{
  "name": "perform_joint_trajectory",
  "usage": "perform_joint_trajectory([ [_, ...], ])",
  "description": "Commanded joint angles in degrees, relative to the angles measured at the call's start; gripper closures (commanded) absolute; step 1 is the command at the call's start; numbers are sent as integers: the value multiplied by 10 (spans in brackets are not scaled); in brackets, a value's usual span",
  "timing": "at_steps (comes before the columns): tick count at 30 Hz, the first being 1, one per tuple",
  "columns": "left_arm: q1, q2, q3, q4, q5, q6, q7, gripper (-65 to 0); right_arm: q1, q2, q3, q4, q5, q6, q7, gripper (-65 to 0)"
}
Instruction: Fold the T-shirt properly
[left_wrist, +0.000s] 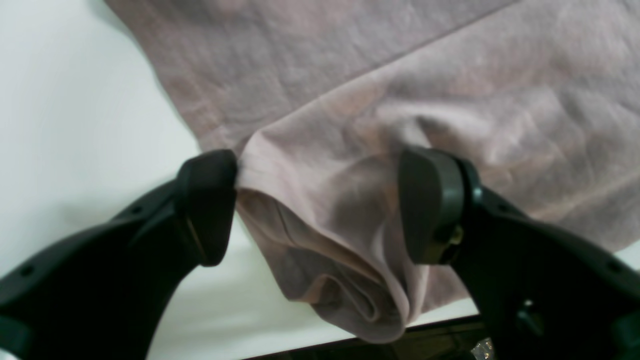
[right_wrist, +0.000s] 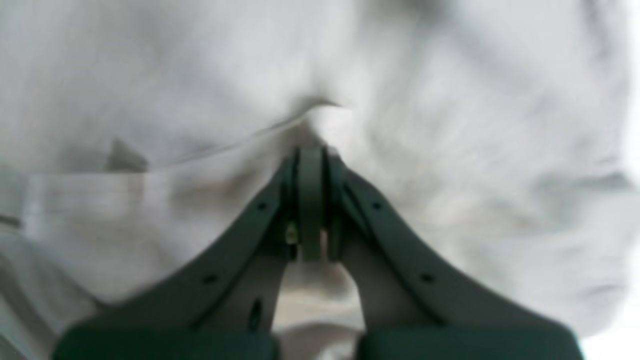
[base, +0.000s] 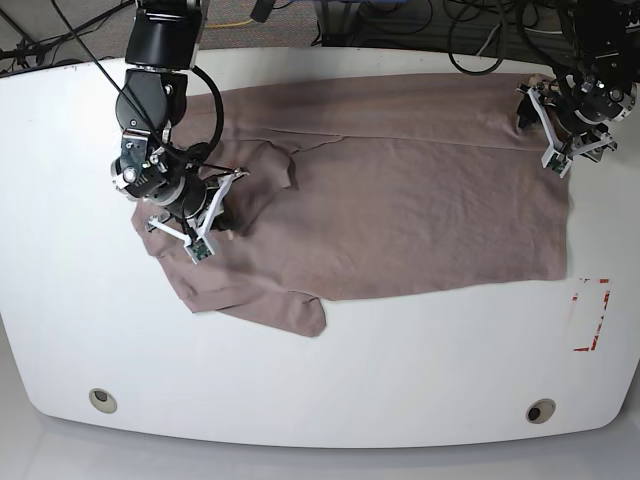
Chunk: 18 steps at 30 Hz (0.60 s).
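Shirt lies spread across the white table, partly folded lengthwise, wrinkled. One sleeve sticks out at the near edge, on the base view's left; the collar end bunches up on that same side. A straight hem runs down the base view's right side.

Right claw sits on the bunched end of the shirt, base view's left. Fingers pressed together with no gap, cloth puckered into a small peak at the tips. Right wrist view is blurred and washed out, cloth reads pale grey there, but a pinch of shirt between the tips shows.

Left claw is at the far corner of the shirt, base view's right. Fingers wide apart, one on each side of a lifted, rolled fold of cloth. One pad touches the fold's edge; the other pad rests against the cloth's surface. Not clamped on anything. The rolled corner hangs close to the table edge, a dark strip below the table showing at the bottom of the left wrist view.

Red marking on the table lies just beside the shirt's near right corner, apart from it.
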Motion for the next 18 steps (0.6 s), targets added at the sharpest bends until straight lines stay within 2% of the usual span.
perform_joint_trajectory([
  [1, -2, -10, -4, 8, -2, 1, -8, -458, 15, 5, 3, 35, 8, 1, 3, 0],
  [14, -2, -10, -4, 8, -2, 1, -8, -458, 64, 3, -1, 40, 8, 1, -8, 0],
  [18, -2, -10, -4, 8, -2, 1, -8, -458, 83, 2, -1, 6, 8, 1, -6, 0],
])
